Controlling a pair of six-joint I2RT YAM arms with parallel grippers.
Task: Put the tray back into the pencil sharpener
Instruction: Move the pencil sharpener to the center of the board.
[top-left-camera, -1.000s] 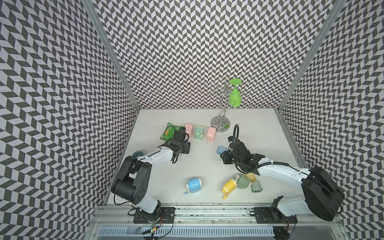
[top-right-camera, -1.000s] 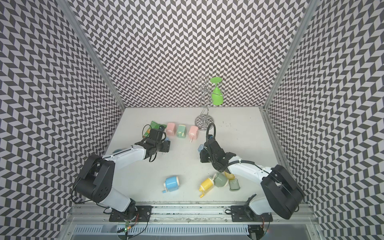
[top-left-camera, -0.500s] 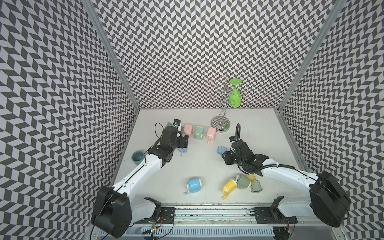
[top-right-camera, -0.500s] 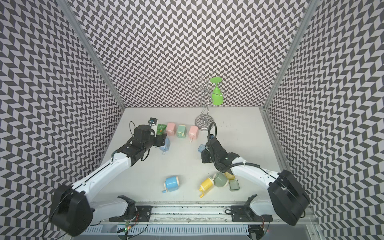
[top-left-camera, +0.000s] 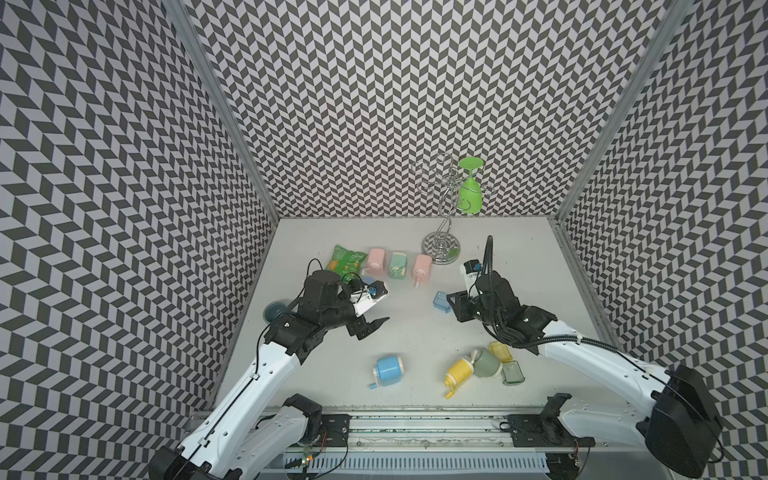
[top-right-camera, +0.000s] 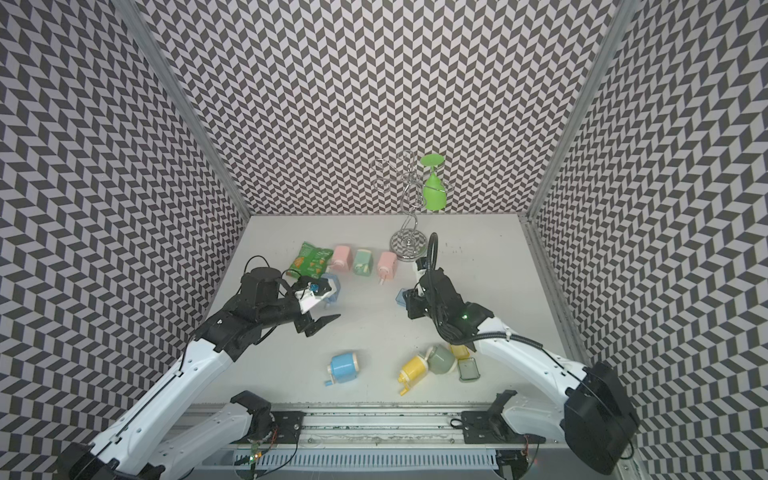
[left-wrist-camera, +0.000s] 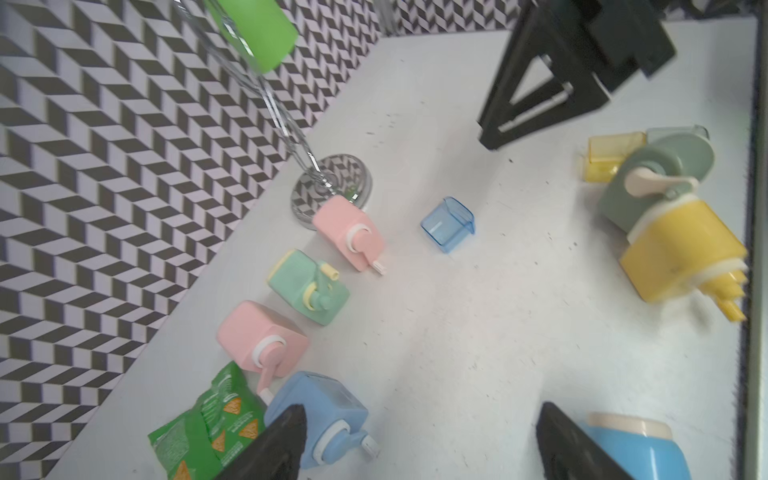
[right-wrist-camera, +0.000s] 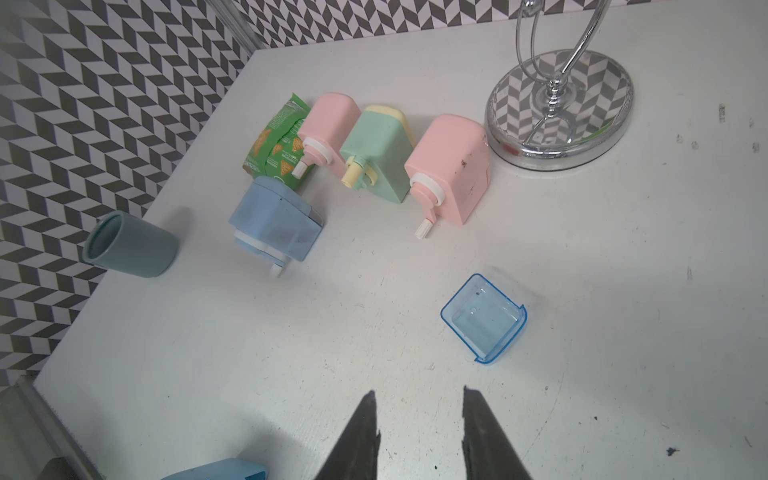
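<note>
The clear blue tray (top-left-camera: 441, 301) (right-wrist-camera: 484, 318) lies alone on the white table, open side up. My right gripper (top-left-camera: 455, 305) (right-wrist-camera: 419, 390) hovers just beside it, open a moderate way and holding nothing. The blue square pencil sharpener (top-right-camera: 332, 286) (right-wrist-camera: 274, 220) (left-wrist-camera: 316, 415) rests by the chip bag with its crank facing the table's front. It is partly hidden behind my left wrist in both top views. My left gripper (top-left-camera: 370, 318) (left-wrist-camera: 422, 405) is wide open and empty, a little nearer the front than the sharpener.
Two pink sharpeners (top-left-camera: 376, 259) (top-left-camera: 423, 266) and a mint one (top-left-camera: 397, 264) line the back beside a green chip bag (top-left-camera: 343, 257). A chrome rack (top-left-camera: 441, 247) holds a green glass (top-left-camera: 470, 193). A teal cup (top-left-camera: 274, 309) lies at left. Round blue (top-left-camera: 388, 370), yellow (top-left-camera: 459, 371) and green (top-left-camera: 486, 361) sharpeners and two trays (top-left-camera: 512, 372) sit in front.
My left gripper has come away from the blue sharpener toward the front and opened wider, leaving the sharpener on the table. The right arm has hardly moved.
</note>
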